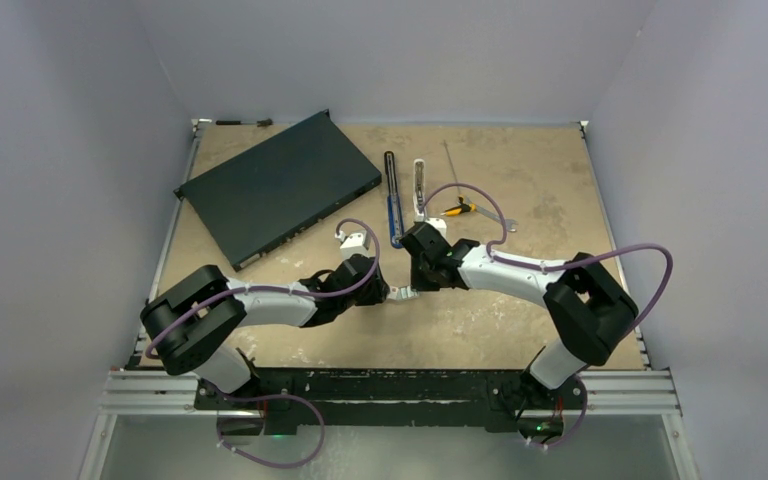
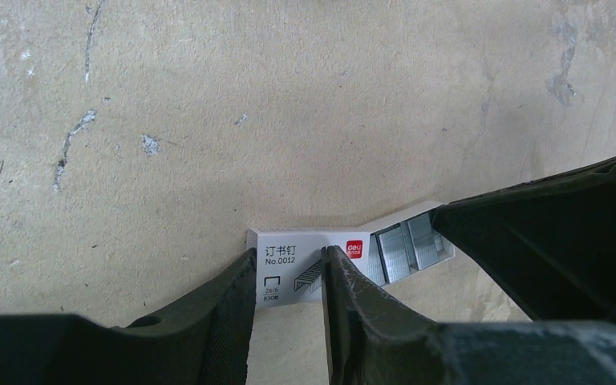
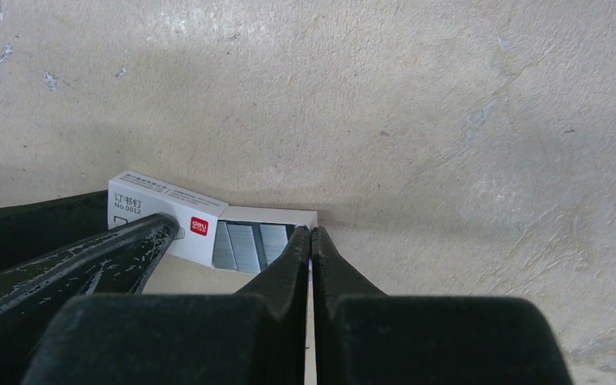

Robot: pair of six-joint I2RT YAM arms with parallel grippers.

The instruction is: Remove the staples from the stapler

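Note:
The stapler lies apart at the back of the table as a black-and-blue bar [image 1: 392, 200] and a white-silver bar [image 1: 419, 188]. Both grippers meet at a small white staple box [image 1: 403, 294] near the table's middle. My left gripper [image 2: 289, 257] is partly open around the box's printed sleeve [image 2: 285, 250]. My right gripper [image 3: 311, 233] is shut on the end wall of the box's pulled-out tray [image 3: 289, 215]. Silvery staples [image 2: 407, 247] lie in blocks in the open tray, and they also show in the right wrist view [image 3: 245, 243].
A flat black device [image 1: 278, 186] lies at the back left. A yellow-handled screwdriver [image 1: 457, 208], a silver wrench [image 1: 500, 222] and a thin metal rod [image 1: 451, 165] lie at the back right of the two bars. Grey walls enclose the table.

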